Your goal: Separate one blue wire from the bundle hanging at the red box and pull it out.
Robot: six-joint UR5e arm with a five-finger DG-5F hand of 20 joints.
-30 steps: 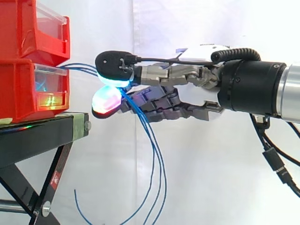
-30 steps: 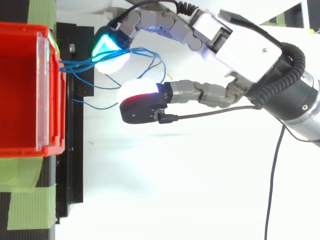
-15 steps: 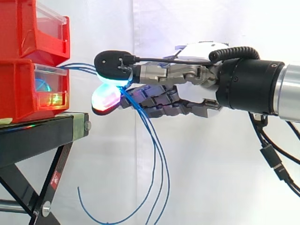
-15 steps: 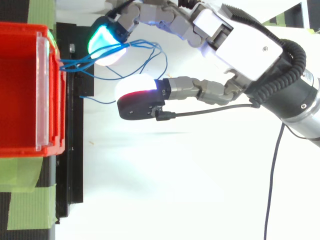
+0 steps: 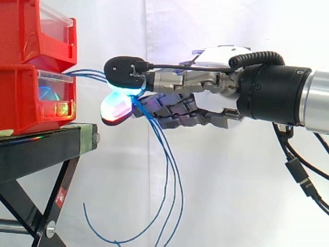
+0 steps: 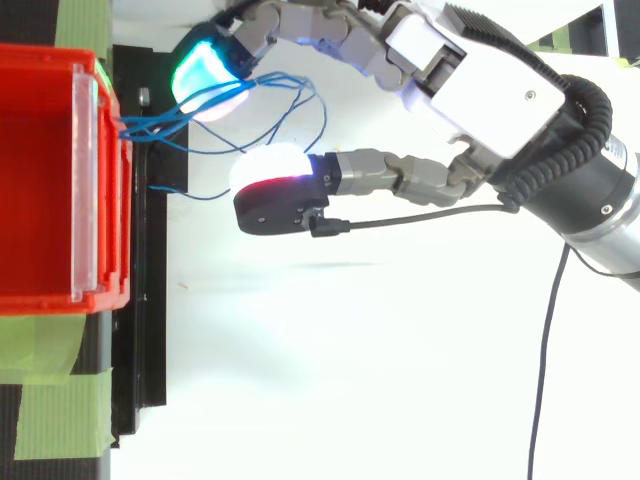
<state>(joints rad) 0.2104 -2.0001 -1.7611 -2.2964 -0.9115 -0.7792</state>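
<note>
Side view: hand (image 5: pixel 205 85) level, fingertips (image 5: pixel 121 72) pinching blue wires (image 5: pixel 90 75) beside red box (image 5: pixel 31 98).

Thin blue wires (image 5: pixel 90 75) come out of the front of the lower of 2 stacked red boxes (image 5: pixel 25 103). They run level, then hang in long drooping loops.
</note>
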